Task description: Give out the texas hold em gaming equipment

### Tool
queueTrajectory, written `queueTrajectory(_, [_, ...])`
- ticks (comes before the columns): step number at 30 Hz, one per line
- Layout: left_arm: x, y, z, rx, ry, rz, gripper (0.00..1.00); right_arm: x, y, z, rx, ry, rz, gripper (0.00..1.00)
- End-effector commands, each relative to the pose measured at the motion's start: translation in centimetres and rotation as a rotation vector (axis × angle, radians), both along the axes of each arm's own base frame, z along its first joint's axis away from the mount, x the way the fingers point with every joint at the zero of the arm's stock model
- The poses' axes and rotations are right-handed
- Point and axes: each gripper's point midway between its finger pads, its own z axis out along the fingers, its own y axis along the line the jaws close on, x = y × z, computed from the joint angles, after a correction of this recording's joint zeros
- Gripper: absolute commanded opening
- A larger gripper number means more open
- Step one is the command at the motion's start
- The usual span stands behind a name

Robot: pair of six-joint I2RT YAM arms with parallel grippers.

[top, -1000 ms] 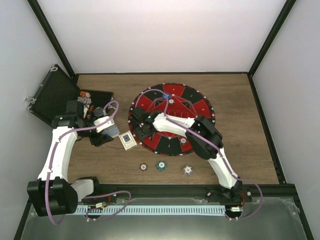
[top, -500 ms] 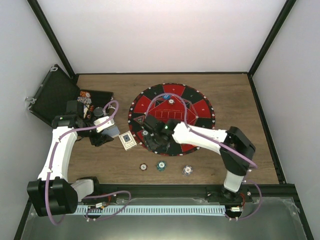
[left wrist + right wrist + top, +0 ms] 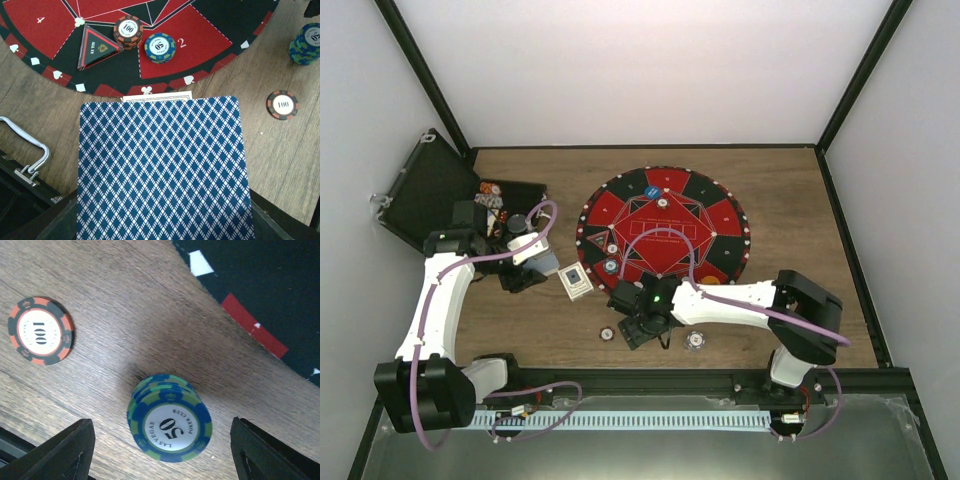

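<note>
Wooden table (image 3: 820, 200), white walls on three sides. Your left gripper (image 3: 535, 262) is part open, gripping a blue-backed card (image 3: 160, 170), held above the wood just left of the round mat (image 3: 715, 215). Your right gripper (image 3: 160, 450) stands wide open and holds nothing. Its fingers (image 3: 65, 450) flank a blue-green chip stack (image 3: 170, 425) on bare wood just off the mat's near edge. An orange chip (image 3: 40, 330) lies near the stack.

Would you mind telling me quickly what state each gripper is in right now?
Left gripper: part open, gripping a blue-backed playing card.
Right gripper: open, holding nothing, over the blue-green chip stack.
</note>
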Motion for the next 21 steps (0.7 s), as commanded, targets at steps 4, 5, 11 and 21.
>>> queueTrajectory(4, [0.1, -0.4, 1.5, -0.017, -0.055, -0.030, 0.11, -0.2, 1.0, 0.6, 0.050, -0.008, -0.023, 0.71])
queueTrajectory(5, [0.1, -0.3, 1.5, -0.017, -0.055, -0.029, 0.11, -0.2, 1.0, 0.5, 0.048, -0.010, -0.023, 0.69])
queueTrajectory(11, [0.2, -0.3, 1.6, -0.018, -0.060, -0.029, 0.11, 0.2, 0.7, 0.0, 0.021, -0.027, -0.025, 0.63])
queueTrajectory(21, [0.2, -0.4, 1.7, -0.021, -0.061, -0.029, 0.11, 0.4, 0.3, -0.7, -0.017, -0.038, -0.021, 0.59])
